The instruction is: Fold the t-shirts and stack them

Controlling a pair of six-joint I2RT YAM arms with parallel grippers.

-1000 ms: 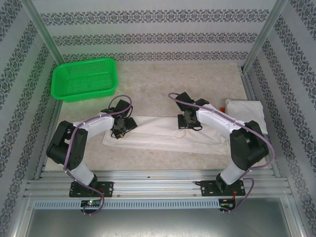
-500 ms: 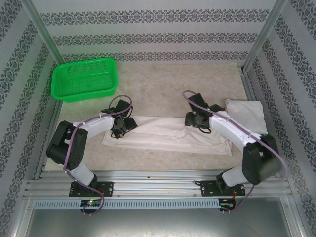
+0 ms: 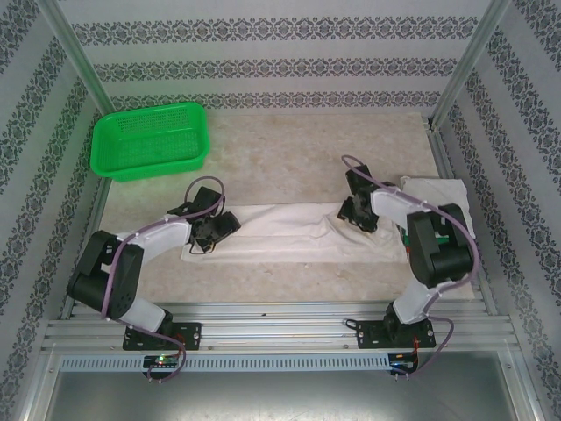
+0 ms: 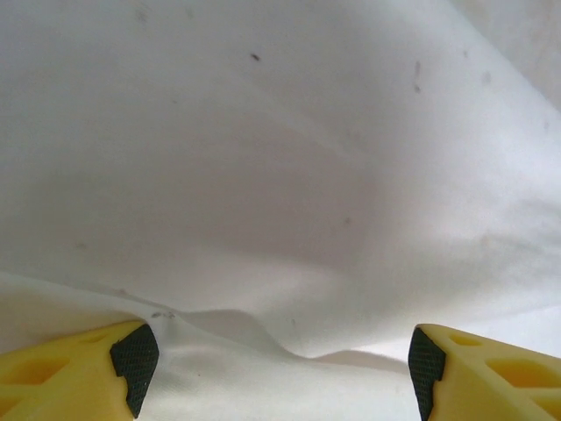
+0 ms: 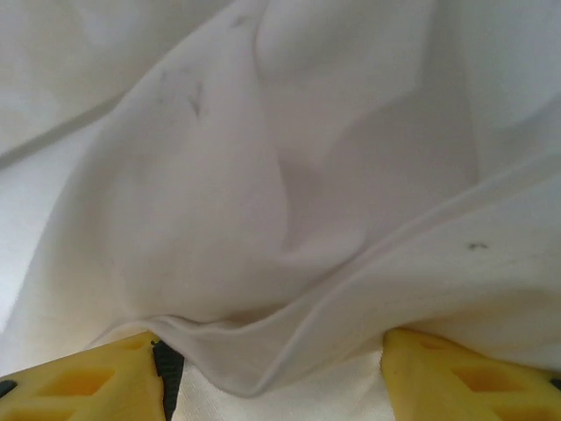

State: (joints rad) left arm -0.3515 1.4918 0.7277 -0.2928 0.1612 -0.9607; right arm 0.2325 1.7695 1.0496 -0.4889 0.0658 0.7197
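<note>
Folding a wrinkled white short-sleeved cotton t-shirt (image 3: 289,235) into a long band across the pale stone-patterned desk (image 3: 289,149), apparently midway through the job. Lies flat between both arms, close to the near edge, right end just beside a small folded white cloth pile (image 3: 438,195). With the left pincer (image 4: 280,360) poised low over the band's left end, yellow fingers (image 4: 70,373) spread wide, gripping nothing. With the right pincer (image 5: 276,368) down at the right end, likewise parted, a loose ridge of cloth between the tips but not pinched. Well apart, at the far left corner, a green plastic mesh basket (image 3: 149,140). Next, judging by the layout: closing on one end of the band, carrying it over toward the other, then shifting the packet onto the pile. Calls for a clean pinch through every layer, lest the band slip open.
</note>
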